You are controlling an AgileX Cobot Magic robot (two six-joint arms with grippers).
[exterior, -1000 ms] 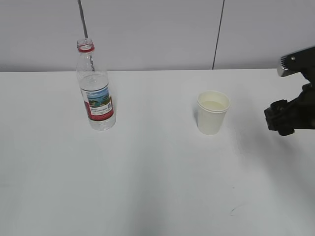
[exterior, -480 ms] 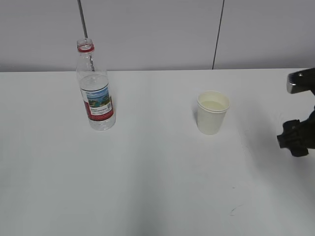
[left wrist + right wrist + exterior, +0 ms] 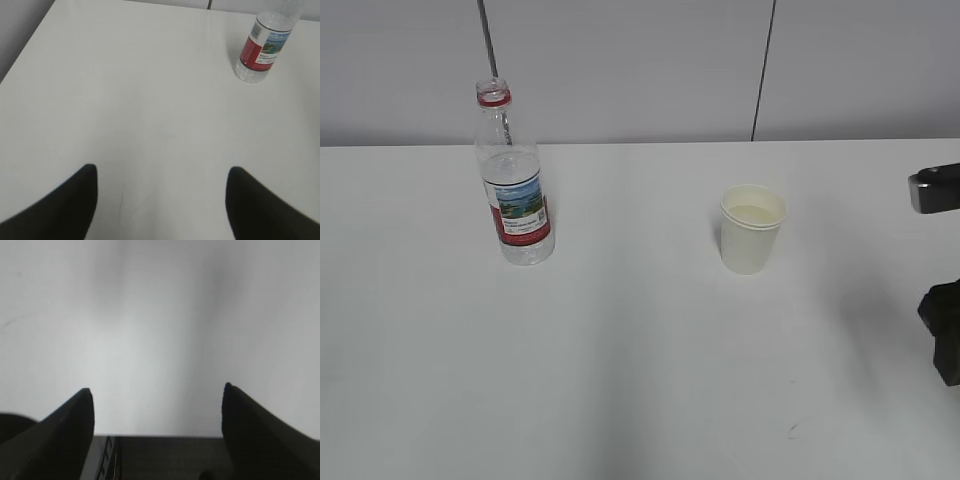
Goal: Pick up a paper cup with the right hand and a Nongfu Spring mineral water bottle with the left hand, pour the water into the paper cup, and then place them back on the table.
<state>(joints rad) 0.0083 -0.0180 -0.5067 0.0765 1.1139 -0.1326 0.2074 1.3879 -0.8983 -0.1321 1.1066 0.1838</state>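
Black right hand (image 3: 942, 340) with silver-grey block; 2 dark tapered fingertips (image 3: 60, 205) per wrist view.

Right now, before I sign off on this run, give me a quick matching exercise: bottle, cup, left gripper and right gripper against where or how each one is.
Column A:
1. Nongfu Spring mineral water bottle
2. paper cup
3. left hand
4. right hand

Column B:
a. open over bare table, bottle far ahead
b. upright, uncapped, left side
c. open, at the table's right edge
d. upright, right of centre, liquid inside

Pairs: 1-b, 2-d, 3-a, 4-c
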